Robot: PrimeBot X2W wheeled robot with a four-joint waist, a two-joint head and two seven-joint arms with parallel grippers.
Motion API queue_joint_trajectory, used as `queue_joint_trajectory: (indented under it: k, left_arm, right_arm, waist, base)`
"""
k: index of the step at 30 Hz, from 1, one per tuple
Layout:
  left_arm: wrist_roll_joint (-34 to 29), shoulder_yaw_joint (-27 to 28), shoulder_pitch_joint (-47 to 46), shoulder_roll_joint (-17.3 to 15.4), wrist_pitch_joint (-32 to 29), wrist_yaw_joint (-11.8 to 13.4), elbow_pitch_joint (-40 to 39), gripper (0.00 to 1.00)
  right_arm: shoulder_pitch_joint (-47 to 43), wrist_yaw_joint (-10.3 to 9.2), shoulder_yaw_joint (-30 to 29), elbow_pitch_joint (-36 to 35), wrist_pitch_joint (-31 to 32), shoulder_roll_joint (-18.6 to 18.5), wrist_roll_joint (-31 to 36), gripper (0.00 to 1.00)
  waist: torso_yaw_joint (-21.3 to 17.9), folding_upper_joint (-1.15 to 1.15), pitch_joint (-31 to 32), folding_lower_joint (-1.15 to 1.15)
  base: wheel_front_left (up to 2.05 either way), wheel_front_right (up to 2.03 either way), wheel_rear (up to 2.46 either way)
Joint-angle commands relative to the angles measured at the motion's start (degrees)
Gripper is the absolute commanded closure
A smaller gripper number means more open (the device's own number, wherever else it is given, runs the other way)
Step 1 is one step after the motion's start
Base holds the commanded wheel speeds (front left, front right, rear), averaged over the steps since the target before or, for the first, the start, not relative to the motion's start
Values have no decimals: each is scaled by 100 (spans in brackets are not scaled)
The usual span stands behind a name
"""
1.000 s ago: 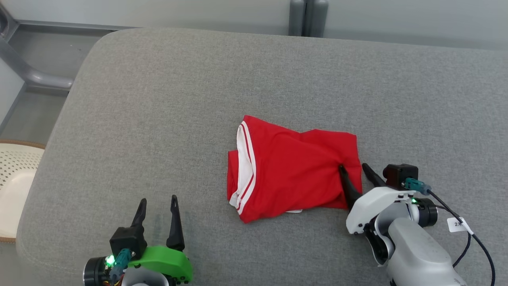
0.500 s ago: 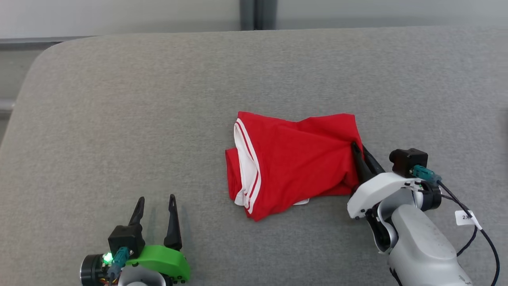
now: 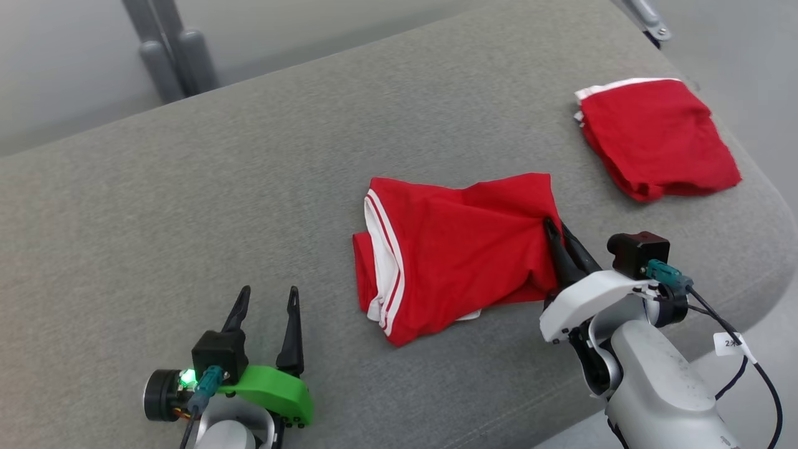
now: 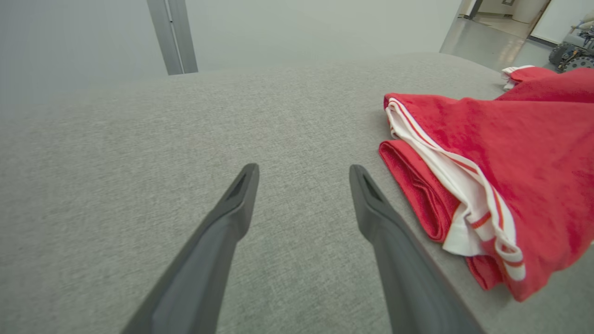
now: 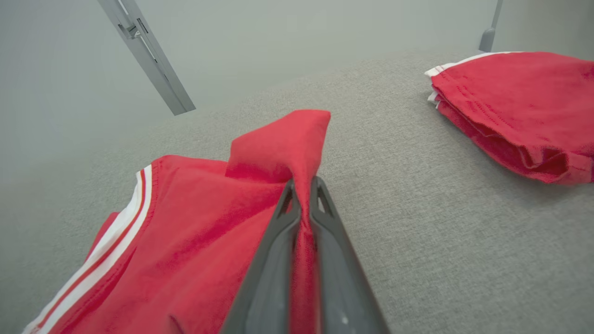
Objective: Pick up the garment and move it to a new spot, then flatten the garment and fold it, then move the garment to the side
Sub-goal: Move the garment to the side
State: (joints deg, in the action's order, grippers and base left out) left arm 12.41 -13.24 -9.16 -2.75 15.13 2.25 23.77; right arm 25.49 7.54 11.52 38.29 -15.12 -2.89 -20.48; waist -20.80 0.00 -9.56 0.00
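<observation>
The garment [image 3: 461,246] is a red piece with white stripes, folded and lying mid-surface on the grey padded table [image 3: 187,206]. My right gripper [image 3: 557,227] is shut on its right edge; in the right wrist view a pinched ridge of red cloth [image 5: 297,153] rises between the closed fingers [image 5: 278,241]. My left gripper [image 3: 266,298] stands open over bare padding to the left and nearer me, apart from the garment [image 4: 501,171], with nothing between its fingers [image 4: 232,208].
A second folded red garment [image 3: 654,140] lies at the table's far right corner, also seen in the right wrist view [image 5: 519,106]. The table's rounded right edge [image 3: 767,243] drops off just past my right arm. Grey posts [image 3: 168,50] stand behind the table.
My right gripper closed on the garment's right edge, bunching the cloth up. The head camera turned right, bringing the second red garment into view. The left gripper stayed open.
</observation>
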Motion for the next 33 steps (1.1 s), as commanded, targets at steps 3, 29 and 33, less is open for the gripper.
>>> queue_joint_trajectory:
  k: [3,29,33]
  left_arm:
    - [-73,-89,-171,-33,-3,-54,91,0]
    - [-558,155,-587,-32,-3,-96,-18,0]
    - [-506,179,-526,-31,-3,-58,-22,0]
  right_arm:
    - [78,-10,-123,-77,-1,-15,68,100]
    - [2559,-10,-2351,1962,-1,-2019,2438,0]
    - [2525,-10,-3113,1702,0,-1874,3125,0]
  waist:
    - [-1104,0,-96,0]
    - [961,0,-1205,0]
    - [1058,0,-1181,0]
  base:
    - [0,0,0]
    - [0,0,0]
    - [0,0,0]
